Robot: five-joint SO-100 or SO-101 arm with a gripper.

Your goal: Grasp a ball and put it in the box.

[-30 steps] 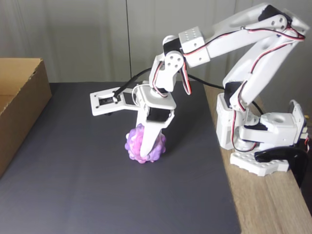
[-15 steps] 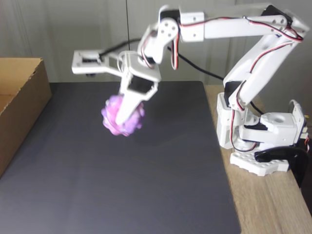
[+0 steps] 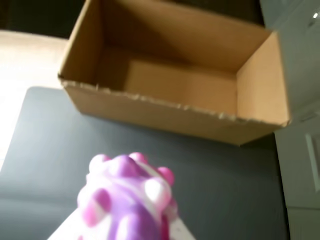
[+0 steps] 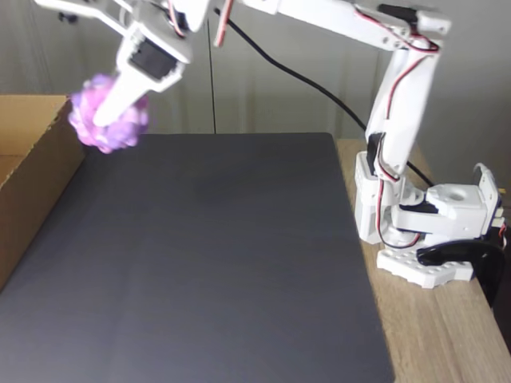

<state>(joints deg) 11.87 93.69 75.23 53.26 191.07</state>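
Below the claw I see the desk [image 4: 431, 351] under a dark mat [image 4: 207, 263]. Just left of the claw in the fixed view stands the open box [image 4: 32, 191]; the wrist view shows it ahead. My claw [image 4: 104, 120] is clamped on the ball [image 4: 120, 128], held in the air near the box's rim.

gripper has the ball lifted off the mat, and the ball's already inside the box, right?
Not inside yet. The gripper does hold the ball lifted off the mat, but the fixed view shows it just short of the box rim; in the wrist view the box lies ahead, empty.
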